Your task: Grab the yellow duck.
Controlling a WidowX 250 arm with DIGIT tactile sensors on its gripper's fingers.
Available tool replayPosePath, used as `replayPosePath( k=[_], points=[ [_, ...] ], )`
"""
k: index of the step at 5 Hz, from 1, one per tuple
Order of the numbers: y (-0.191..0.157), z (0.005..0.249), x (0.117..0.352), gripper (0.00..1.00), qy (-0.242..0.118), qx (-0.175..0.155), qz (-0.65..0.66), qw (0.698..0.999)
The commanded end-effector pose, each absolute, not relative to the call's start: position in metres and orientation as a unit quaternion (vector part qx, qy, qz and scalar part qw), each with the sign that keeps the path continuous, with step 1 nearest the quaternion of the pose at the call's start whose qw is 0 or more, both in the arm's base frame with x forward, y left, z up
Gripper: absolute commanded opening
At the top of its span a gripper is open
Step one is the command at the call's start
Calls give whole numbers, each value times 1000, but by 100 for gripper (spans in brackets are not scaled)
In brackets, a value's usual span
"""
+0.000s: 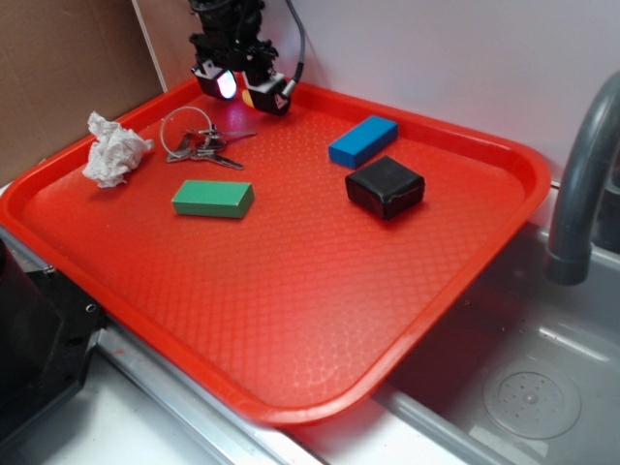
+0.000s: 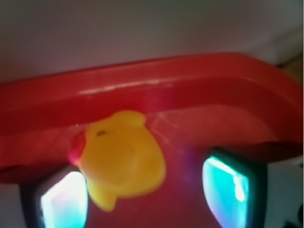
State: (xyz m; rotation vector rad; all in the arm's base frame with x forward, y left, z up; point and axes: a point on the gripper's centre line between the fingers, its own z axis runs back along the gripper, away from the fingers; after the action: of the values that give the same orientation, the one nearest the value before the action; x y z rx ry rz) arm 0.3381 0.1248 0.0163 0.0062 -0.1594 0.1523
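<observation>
Even, bright light outside; the wrist view is soft-focused, with glare on the tray rim (image 2: 142, 85)

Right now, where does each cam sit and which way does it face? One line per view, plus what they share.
Exterior: off the tray's near corner, raised, looking down across the red tray toward its far rim; shows the gripper and the arm above it.
Wrist: on the arm, looking past the glowing fingertips at the yellow duck by the rim.
Shared: the tray rim and gripper; in the exterior view only a yellow speck shows between the fingers, likely the duck.
</observation>
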Motion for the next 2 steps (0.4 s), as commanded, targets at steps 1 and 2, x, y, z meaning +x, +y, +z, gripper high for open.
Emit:
replayPosePath(
  k=[1, 2],
  points=[
    [108, 30, 370, 76, -105, 2, 19, 994],
    [114, 30, 363, 0, -102, -8, 34, 994]
  ],
)
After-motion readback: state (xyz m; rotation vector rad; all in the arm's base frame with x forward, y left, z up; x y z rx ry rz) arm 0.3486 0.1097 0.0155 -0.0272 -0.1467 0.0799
